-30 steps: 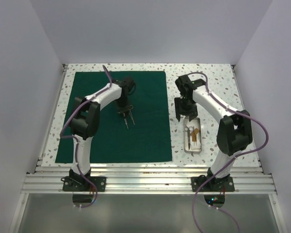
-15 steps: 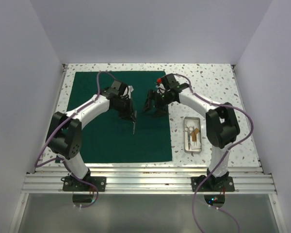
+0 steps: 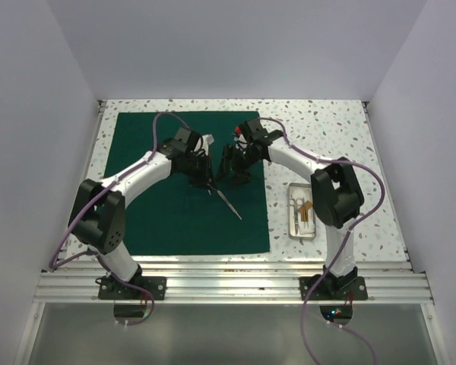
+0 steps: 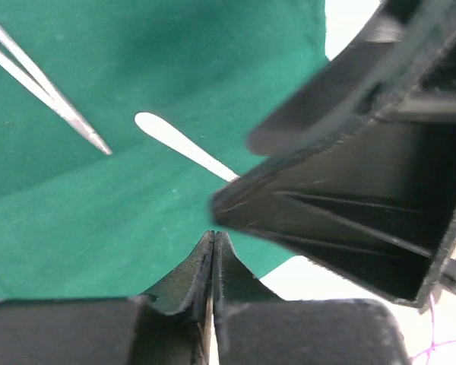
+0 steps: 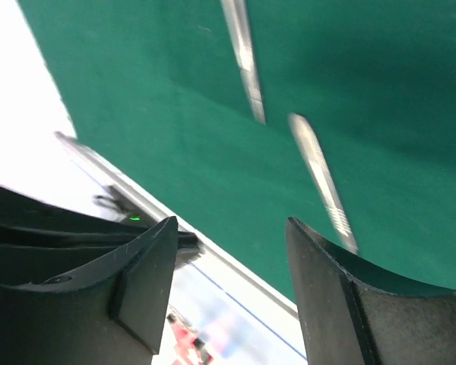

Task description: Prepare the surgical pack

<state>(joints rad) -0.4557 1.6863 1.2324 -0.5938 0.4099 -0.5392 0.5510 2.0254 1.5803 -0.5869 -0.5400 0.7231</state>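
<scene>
The dark green drape (image 3: 159,217) lies flat on the left half of the table. On it, near its right side, lies a thin silver instrument (image 3: 226,204). The left wrist view shows it as tweezers (image 4: 49,95) beside a flat pale handle (image 4: 175,141) on the drape (image 4: 137,205). My left gripper (image 3: 203,181) hovers over the drape with its jaws (image 4: 213,243) pressed together and nothing between them. Close to its right is my right gripper (image 3: 229,173), open (image 5: 232,255) above the drape (image 5: 159,114) with two blurred silver instruments (image 5: 323,182) below it. The silver tray (image 3: 289,224) is on the right.
The tray holds a few small instruments (image 3: 298,211) and stands on the speckled white tabletop (image 3: 327,129) just right of the drape. The two wrists almost touch over the drape's upper right part. White walls enclose the table on three sides.
The right arm swung from above the tray over to the drape beside the left gripper. The instrument that hung from the left gripper now lies on the drape, and the left jaws have shut.
</scene>
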